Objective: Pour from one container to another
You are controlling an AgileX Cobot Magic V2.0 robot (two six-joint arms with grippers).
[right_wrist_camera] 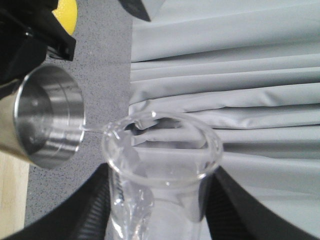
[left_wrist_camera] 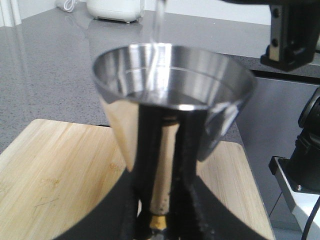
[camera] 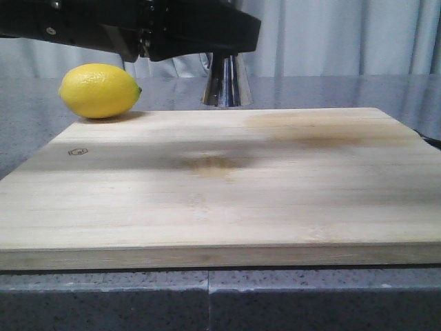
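The pour is under way: the right gripper (right_wrist_camera: pixel 155 220), clamped on the small clear glass beaker (right_wrist_camera: pixel 160 165), tips a thin stream into the shiny steel hourglass jigger (left_wrist_camera: pixel 172 95), gripped by the left gripper (left_wrist_camera: pixel 162 200) above the pale wooden board (camera: pixel 220 193). Next comes levelling the beaker before overflow.

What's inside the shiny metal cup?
Clear liquid sits in the jigger, and a thin stream falls in from the beaker. The jigger's lower cone shows below the left gripper.
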